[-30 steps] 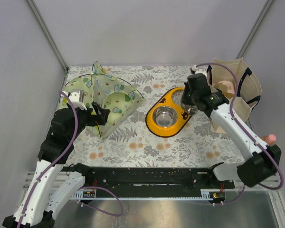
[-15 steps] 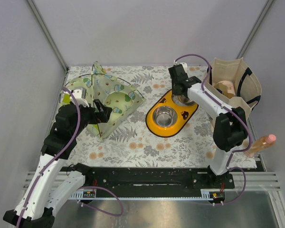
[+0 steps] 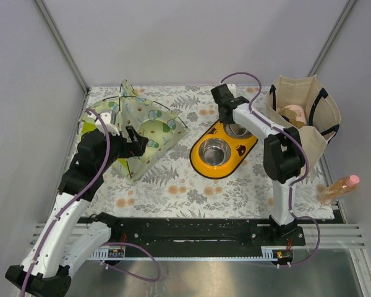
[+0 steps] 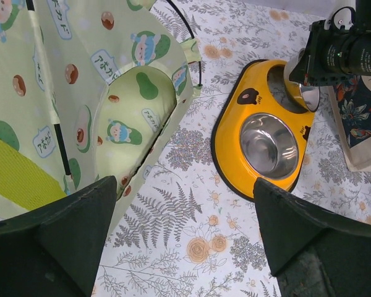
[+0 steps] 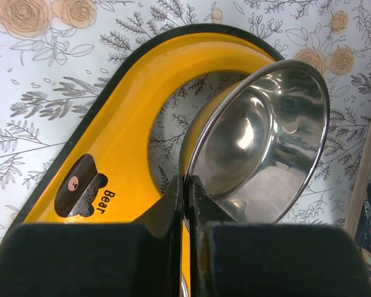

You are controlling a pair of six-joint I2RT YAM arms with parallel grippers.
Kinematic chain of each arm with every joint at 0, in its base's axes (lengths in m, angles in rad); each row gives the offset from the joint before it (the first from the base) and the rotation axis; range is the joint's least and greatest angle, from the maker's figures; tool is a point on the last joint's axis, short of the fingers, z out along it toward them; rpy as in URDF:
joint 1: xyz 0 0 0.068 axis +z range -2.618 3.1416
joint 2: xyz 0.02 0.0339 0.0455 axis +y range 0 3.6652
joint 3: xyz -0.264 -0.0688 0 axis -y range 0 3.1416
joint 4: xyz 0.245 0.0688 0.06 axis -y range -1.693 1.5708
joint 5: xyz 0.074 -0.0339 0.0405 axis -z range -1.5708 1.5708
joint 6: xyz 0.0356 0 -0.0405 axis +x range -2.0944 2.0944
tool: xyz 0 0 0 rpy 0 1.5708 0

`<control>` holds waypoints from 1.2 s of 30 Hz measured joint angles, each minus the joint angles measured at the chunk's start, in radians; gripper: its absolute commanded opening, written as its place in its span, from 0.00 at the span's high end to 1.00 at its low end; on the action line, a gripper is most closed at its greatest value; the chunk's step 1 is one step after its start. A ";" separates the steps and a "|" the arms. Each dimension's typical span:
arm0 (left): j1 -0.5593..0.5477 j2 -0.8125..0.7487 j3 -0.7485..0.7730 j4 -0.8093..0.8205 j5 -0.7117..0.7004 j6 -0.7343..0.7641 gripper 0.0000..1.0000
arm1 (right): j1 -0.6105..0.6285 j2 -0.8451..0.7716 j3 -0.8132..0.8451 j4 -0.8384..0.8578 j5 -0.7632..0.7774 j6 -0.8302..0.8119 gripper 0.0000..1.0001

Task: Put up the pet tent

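My right jaws are pressed onto the thin rim of a steel bowl [image 5: 266,142], which hangs tilted over the far hole of the orange feeder [image 3: 201,162]. With so narrow a pinch on smooth metal, I judge it could swivel or slip out and knock the feeder askew. My left jaws are spread wide and hold nothing, hovering well above the near right edge of the tent [image 3: 139,124]. The danger there is closing on loose cloth instead of a pole [image 4: 60,151]. That would only drag the tent across the surface [image 3: 191,192] rather than raise it, and a thin pole could pop out of a poor grip. If I pull it rightward, it may also run into the feeder or my right arm, which reaches in close beside it. The tent sits at the far left of the surface, well apart from the bag at the far right. It is pale green avocado print with a solid lime panel [image 4: 18,173] on its left side and black poles arcing along its edges. It looks slumped and lopsided, with its opening facing right, not yet standing taut. I cannot make out any ties.
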 measured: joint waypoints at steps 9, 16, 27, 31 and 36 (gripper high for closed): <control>0.000 0.027 0.002 0.003 0.000 0.012 0.05 | -0.007 0.049 0.038 -0.045 0.004 0.031 0.63; 0.000 0.026 0.026 0.003 -0.005 0.027 0.05 | -0.008 0.051 0.055 -0.074 -0.015 0.054 0.52; 0.000 0.019 0.068 -0.050 -0.003 0.039 0.05 | -0.013 -0.018 -0.005 -0.101 -0.129 0.089 0.46; 0.000 0.015 0.124 -0.100 0.002 0.041 0.01 | -0.015 -0.165 -0.151 -0.105 -0.185 0.108 0.34; 0.000 -0.032 0.134 -0.181 0.008 0.029 0.01 | -0.016 -0.441 -0.335 -0.117 -0.256 0.129 0.04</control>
